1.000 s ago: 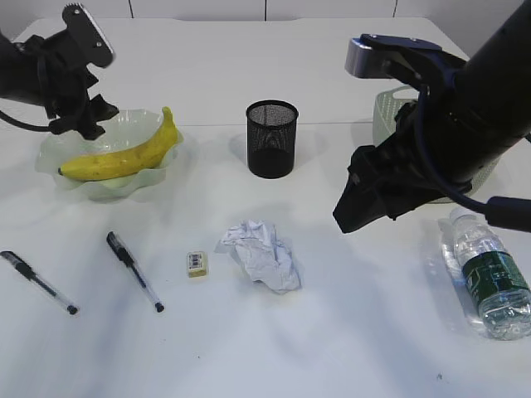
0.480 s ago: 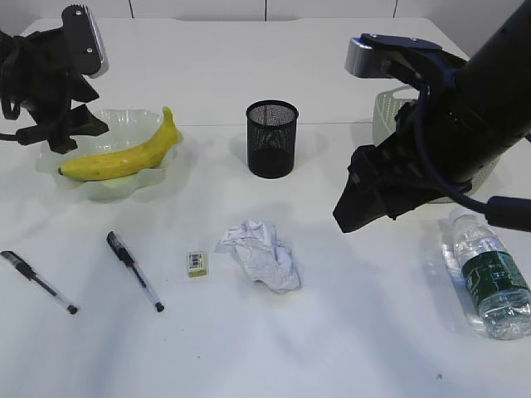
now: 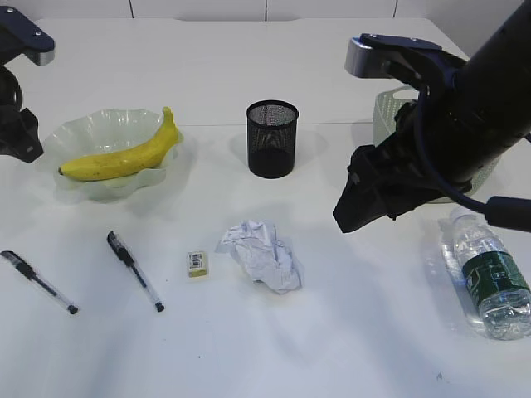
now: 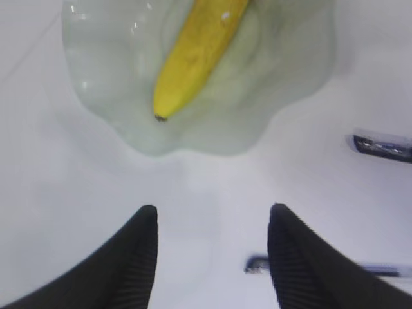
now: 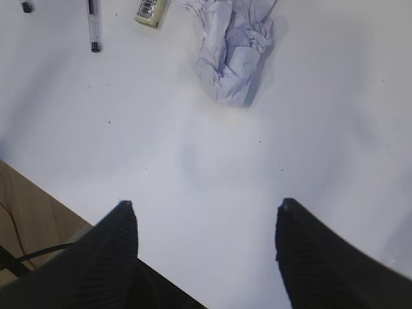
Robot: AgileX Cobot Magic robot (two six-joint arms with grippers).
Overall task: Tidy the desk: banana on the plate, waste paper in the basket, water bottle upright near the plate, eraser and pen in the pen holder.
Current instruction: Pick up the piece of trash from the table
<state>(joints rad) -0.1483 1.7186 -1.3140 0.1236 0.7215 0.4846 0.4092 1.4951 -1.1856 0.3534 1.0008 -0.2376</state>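
Near the tabletop's left edge, banana (image 3: 124,154) lies in the scalloped translucent plate (image 3: 79,131), long axis diagonal, stem toward the far right. Left pincer (image 4: 211,222) hovers over bare tabletop (image 3: 348,332) beside the plate, fingers apart, empty. Right pincer (image 5: 205,215) also apart, empty, near the crumpled paper (image 3: 264,254). Clear plastic bottle (image 3: 488,273) lies on its side at the right edge, cap away from the front edge.
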